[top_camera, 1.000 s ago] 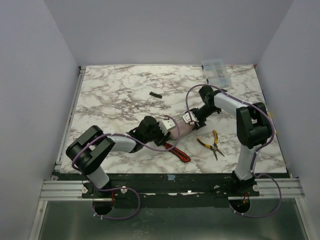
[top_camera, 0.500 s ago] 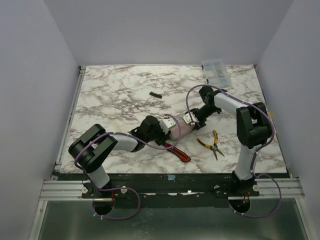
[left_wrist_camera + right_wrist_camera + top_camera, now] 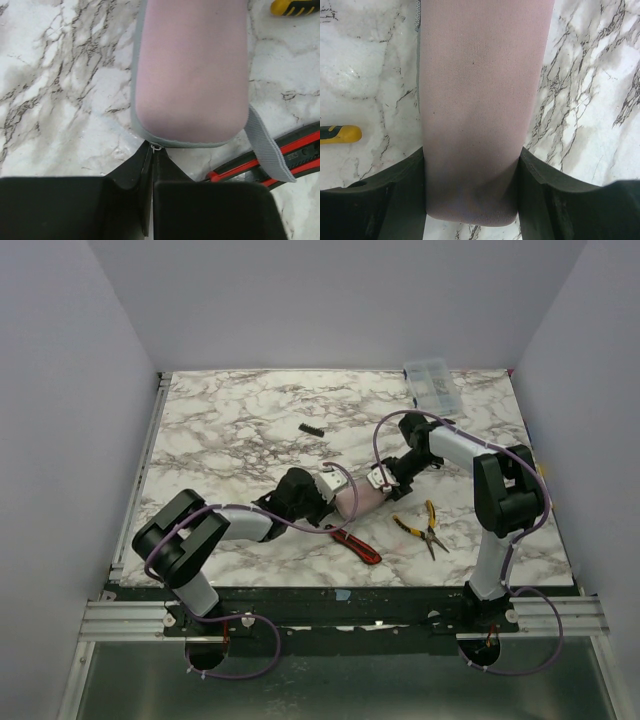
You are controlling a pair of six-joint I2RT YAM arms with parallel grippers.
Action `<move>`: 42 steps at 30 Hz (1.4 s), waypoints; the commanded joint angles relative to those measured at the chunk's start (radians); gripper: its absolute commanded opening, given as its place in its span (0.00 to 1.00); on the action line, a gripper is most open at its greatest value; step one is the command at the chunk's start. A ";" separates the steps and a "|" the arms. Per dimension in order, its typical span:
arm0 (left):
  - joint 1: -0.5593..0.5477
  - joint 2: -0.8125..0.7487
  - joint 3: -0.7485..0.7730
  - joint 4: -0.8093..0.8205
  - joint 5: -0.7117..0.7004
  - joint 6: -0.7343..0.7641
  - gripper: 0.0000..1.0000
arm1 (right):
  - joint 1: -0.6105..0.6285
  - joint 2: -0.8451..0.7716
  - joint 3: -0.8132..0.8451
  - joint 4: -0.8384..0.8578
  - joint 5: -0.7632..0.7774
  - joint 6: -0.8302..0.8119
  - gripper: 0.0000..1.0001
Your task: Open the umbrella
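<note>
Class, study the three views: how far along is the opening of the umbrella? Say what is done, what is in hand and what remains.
Done: the right pincer clasps one end of the umbrella. In hand: the left pincer is shut at the other end's seam, by a small metal ring; whether it grips anything is unclear. Left: the whole opening, since the umbrella lies fully folded.
</note>
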 commanded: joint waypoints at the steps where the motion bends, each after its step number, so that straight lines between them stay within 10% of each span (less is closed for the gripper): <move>1: 0.055 -0.044 0.033 0.059 -0.003 0.048 0.00 | 0.012 0.056 -0.076 -0.082 0.083 -0.073 0.22; 7: 0.069 -0.010 0.086 0.036 0.057 0.112 0.00 | 0.012 0.053 -0.074 -0.067 0.071 -0.136 0.24; 12: 0.063 -0.007 0.084 -0.009 0.098 0.071 0.00 | 0.012 0.094 0.074 0.004 -0.007 0.178 0.79; 17: 0.061 -0.001 0.046 -0.028 0.068 -0.006 0.00 | -0.034 0.125 0.285 -0.049 -0.098 0.485 1.00; 31: -0.023 0.077 0.121 -0.026 0.028 -0.042 0.00 | -0.174 -0.003 0.257 0.125 0.002 1.732 0.99; 42: -0.102 0.149 0.193 -0.058 0.000 -0.086 0.00 | -0.146 0.027 0.075 0.273 -0.087 2.186 0.96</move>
